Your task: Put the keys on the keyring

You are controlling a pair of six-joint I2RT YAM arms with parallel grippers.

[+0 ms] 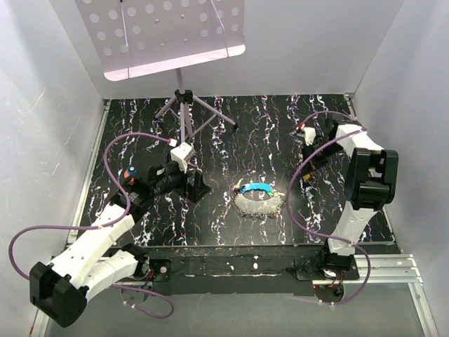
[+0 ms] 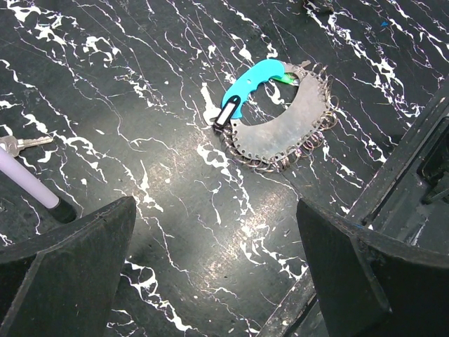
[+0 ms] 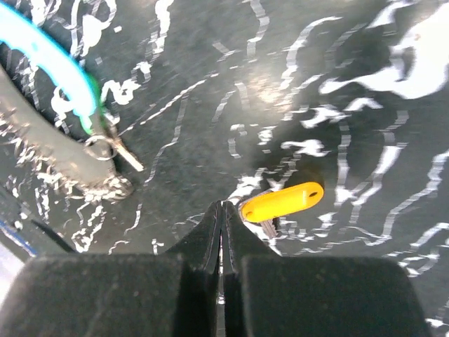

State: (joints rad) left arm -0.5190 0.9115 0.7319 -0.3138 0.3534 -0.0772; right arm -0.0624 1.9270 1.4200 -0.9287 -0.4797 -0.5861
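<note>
The yellow-headed key (image 3: 282, 201) is held in the right gripper, apart from the blue-handled crescent keyring (image 2: 284, 123), lying flat.

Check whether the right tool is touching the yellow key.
Yes. Right wrist view: shut right tool tips hold yellow key.

The top camera looks down from above and behind me, taking in the whole desk (image 1: 231, 133). My left wrist camera faces the keyring (image 2: 280, 119) from well back. My right wrist camera sits close above the desk and catches only the keyring's edge. All three views share the keyring.
</note>
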